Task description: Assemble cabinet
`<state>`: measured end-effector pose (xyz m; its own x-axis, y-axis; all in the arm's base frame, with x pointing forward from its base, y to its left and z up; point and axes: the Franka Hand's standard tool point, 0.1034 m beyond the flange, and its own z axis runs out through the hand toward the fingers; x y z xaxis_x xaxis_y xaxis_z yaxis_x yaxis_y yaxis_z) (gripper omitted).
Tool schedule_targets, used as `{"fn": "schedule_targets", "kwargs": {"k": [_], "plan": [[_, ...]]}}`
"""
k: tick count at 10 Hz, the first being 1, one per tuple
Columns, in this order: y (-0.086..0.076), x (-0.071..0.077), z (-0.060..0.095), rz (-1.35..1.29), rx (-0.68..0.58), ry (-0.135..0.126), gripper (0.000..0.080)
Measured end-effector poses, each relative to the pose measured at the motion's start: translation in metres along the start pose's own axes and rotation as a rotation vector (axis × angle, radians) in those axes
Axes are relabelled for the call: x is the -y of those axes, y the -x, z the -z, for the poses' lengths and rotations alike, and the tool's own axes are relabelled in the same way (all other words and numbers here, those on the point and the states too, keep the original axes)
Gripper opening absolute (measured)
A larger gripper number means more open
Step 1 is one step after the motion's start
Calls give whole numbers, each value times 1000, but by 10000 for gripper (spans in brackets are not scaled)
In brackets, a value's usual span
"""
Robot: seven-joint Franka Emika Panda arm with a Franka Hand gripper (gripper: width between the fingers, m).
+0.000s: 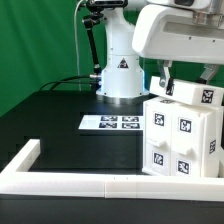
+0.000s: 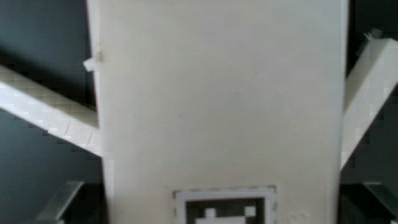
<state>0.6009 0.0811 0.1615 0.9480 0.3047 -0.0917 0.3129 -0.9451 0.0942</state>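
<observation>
One matte boxy cabinet (image 1: 185, 135) – square tags, gripper (image 1: 166, 82) above

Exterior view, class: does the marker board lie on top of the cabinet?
No. The marker board lies flat on the black table, apart from the cabinet, which stands toward the exterior view's right.

Marker board (image 1: 113, 122) flat on black table (image 1: 50, 120), roughly center. White border rail (image 1: 70, 181) runs along 6 o'clock edge, corner turning up at 8. Green backdrop (image 1: 40, 40) at 10.

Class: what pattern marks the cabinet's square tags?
Black-and-white squares on the cabinet, clearest in the exterior view.
</observation>
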Motion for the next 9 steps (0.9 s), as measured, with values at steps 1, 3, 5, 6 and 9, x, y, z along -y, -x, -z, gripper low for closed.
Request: {"fn": "schedule_targets", "kwargs": {"k": [1,3,5,6,9], "plan": [[-1,1,1,-93,-5,-9,558],[-6,14,4,-136,-41,33,558],[-6,19,3,-256,-41,19,558],[-6,20,4,-316,-42,17,558],[-7,23,3,-557,-59,-16,558]]}}
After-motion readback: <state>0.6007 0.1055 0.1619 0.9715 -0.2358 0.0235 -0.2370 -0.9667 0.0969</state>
